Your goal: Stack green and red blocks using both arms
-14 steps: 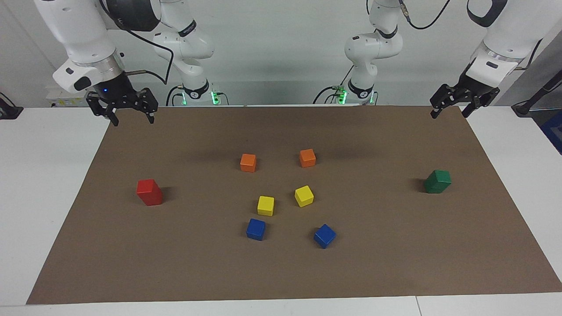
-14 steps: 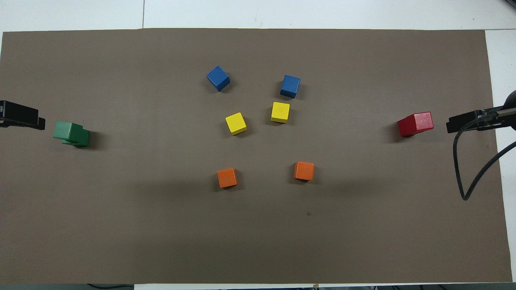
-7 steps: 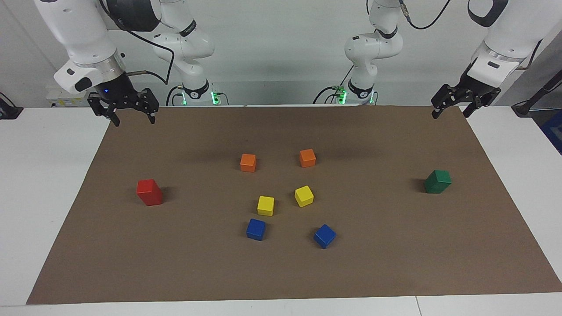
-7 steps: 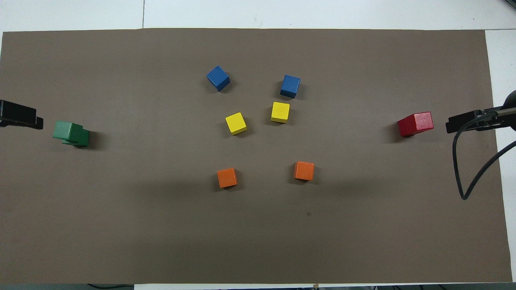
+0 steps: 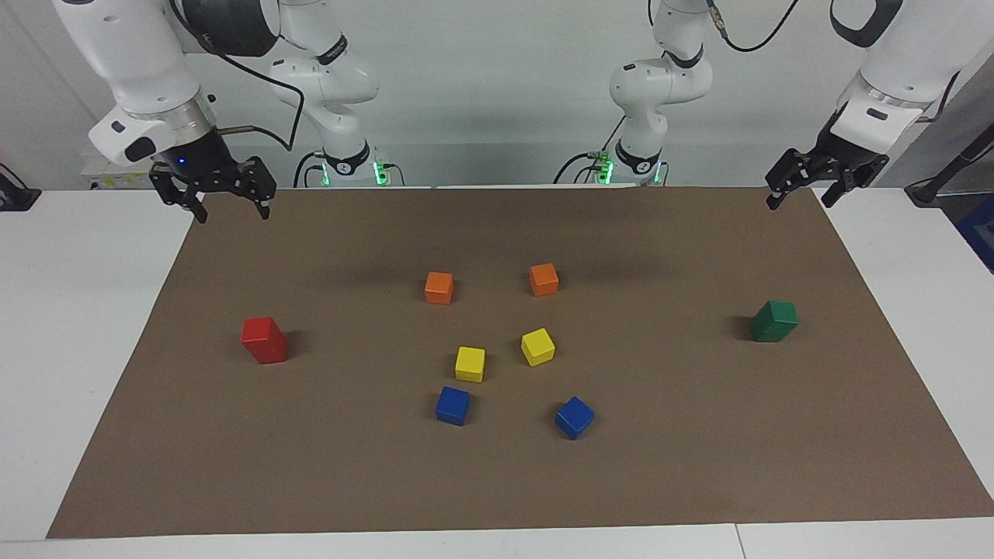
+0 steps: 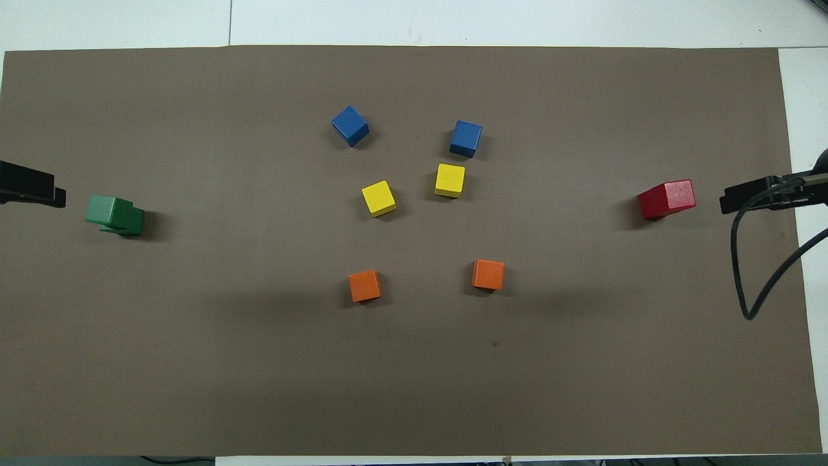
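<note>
Left gripper (image 5: 803, 196) spread wide, holding nothing, up over the middle of the mat's side at its own end; green stack (image 5: 773, 321) sits below it, farther from the robots, top cube skewed on the lower one. Right gripper (image 5: 229, 207) likewise spread and empty; red stack (image 5: 264, 340), looking two cubes high, lies below it farther out. Both stacks look done. If retreating, lift straight up, clear of both stacks.

Two stacks seen on mat (image 5: 699, 481): green stack (image 5: 774, 321), two cubes; red stack (image 5: 264, 340), two cubes. Two orange cubes (image 5: 439, 288) counted, two yellow cubes (image 5: 470, 364), two blue cubes (image 5: 453, 405). Ten cubes in all. Two grippers shown, right gripper (image 5: 229, 208) and left gripper (image 5: 800, 198).
</note>
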`<act>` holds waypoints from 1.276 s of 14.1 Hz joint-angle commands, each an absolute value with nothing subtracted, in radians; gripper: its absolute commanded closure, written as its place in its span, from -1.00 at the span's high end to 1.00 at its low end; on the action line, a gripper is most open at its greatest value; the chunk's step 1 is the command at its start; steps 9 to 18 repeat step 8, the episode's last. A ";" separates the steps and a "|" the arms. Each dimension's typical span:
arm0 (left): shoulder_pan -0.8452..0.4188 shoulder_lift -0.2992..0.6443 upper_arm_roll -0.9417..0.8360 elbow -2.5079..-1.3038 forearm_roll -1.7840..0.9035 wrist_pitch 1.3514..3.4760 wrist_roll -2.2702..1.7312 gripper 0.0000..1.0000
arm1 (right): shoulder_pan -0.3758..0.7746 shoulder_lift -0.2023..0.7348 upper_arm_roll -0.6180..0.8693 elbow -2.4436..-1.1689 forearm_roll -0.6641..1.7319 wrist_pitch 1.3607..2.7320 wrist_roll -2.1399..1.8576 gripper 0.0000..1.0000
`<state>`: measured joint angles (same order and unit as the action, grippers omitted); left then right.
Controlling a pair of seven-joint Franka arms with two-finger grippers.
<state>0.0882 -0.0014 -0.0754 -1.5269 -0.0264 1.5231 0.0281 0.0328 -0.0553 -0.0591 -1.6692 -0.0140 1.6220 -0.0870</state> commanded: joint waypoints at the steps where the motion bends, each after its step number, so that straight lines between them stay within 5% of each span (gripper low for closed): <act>1: 0.089 -0.028 -0.074 -1.552 -0.015 1.542 0.018 1.00 | 0.020 -0.057 -0.046 -1.667 -0.006 1.606 -0.066 1.00; 18: 0.089 -0.028 -0.072 -1.552 -0.020 1.540 0.017 1.00 | 0.026 -0.060 -0.044 -1.675 -0.006 1.606 -0.018 1.00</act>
